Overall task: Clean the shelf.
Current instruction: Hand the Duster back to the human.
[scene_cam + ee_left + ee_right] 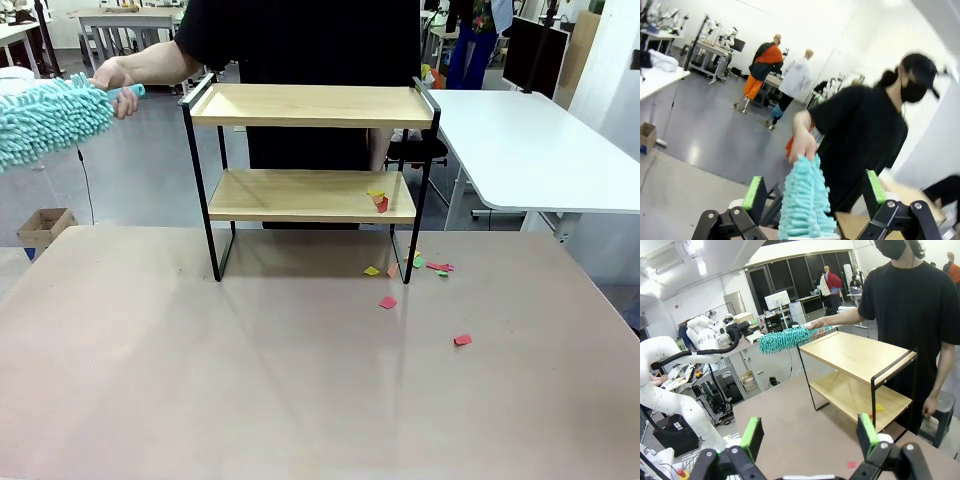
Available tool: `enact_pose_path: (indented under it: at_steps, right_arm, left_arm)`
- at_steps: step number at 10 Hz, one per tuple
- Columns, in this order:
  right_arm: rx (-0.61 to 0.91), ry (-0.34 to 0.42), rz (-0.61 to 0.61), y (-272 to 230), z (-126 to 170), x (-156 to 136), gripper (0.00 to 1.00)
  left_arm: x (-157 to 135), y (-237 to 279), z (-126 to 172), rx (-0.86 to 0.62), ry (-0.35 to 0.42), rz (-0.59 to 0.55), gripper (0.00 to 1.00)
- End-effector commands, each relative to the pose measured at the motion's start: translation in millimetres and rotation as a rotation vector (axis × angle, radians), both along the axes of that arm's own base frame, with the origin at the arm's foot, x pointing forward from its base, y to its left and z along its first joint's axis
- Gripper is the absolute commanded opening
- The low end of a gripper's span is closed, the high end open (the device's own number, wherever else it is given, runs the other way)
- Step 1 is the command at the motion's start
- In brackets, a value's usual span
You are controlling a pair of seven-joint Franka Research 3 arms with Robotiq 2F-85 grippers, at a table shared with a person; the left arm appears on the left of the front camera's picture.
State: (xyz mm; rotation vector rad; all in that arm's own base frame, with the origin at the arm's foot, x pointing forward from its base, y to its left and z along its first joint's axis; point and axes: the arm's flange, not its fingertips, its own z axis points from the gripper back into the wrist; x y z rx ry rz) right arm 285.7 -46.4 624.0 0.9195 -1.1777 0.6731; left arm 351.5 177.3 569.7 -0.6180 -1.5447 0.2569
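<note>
The two-tier wooden shelf (pixel 310 105) in its black frame stands at the table's far middle, and also appears in the right wrist view (pixel 855 355). Coloured paper scraps (pixel 378 198) lie on its lower board, and more scraps (pixel 388 302) lie on the table below. The person's hand (pixel 118 72) holds a fluffy turquoise duster (pixel 50 120) by its handle, out to the left of the shelf. My left gripper (pixel 815 192) is open, and the duster head (pixel 805 200) hangs between its spread fingers. My right gripper (pixel 810 435) is open with nothing in it, well short of the shelf.
The person stands right behind the shelf. A white table (pixel 530 150) lies at the far right. On the floor at the left sits a cardboard box (pixel 45 225). One red scrap (pixel 462 340) lies apart on the brown table (pixel 200 360).
</note>
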Motion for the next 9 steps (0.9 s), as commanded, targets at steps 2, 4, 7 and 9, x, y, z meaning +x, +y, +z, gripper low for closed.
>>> enact_pose_path:
  at_steps: [2,4,7,9]
  right_arm:
    - [0.015,-0.023,0.001,0.6,1.5,2.8,1.00]
    - [0.015,-0.023,0.001,0.6,1.5,2.8,1.00]
    - [0.015,-0.023,0.001,0.6,1.5,2.8,1.00]
    - [0.015,-0.023,0.001,0.6,1.5,2.8,1.00]
  left_arm:
    - [-24.5,81.3,14.6,-0.286,-0.016,0.012,1.00]
    - [-39.8,110.7,9.7,-0.361,-0.033,0.029,1.00]
    - [-42.9,107.4,7.5,-0.344,-0.036,0.055,1.00]
    - [-42.9,107.4,7.5,-0.344,-0.036,0.055,1.00]
